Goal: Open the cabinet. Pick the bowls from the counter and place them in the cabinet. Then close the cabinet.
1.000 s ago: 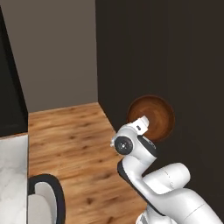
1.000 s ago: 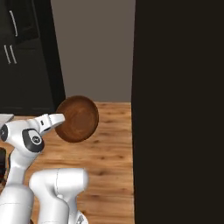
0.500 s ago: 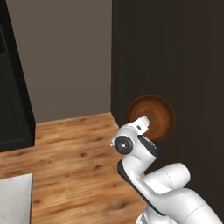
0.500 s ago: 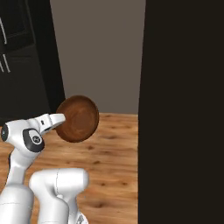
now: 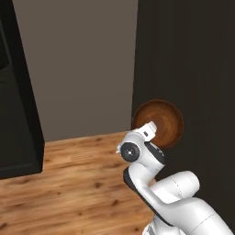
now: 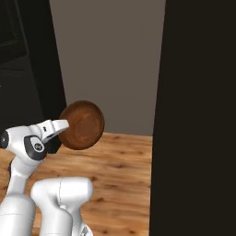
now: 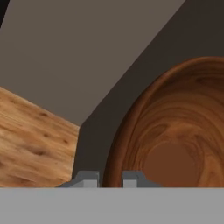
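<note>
A tall dark panel (image 5: 193, 69) fills the right side of both base views, with a grey wall (image 5: 78, 64) beside it and a wooden floor (image 5: 69, 183) running below. Compared with a second ago, the whole scene has slid across both base views: the dark panel now takes up less of the view, the black unit (image 5: 18, 114) at the left now stands lower and closer, and the pale surface at the bottom left of the left base view has gone. That is the cameras turning, not the things.

The reddish-brown bowl (image 5: 159, 123) is carried in the air, tipped on its edge, just as it was before, hollow side facing the left base view. The claw (image 7: 110, 178) stays clamped narrowly on the bowl's rim, one fingertip (image 7: 87, 179) either side.
</note>
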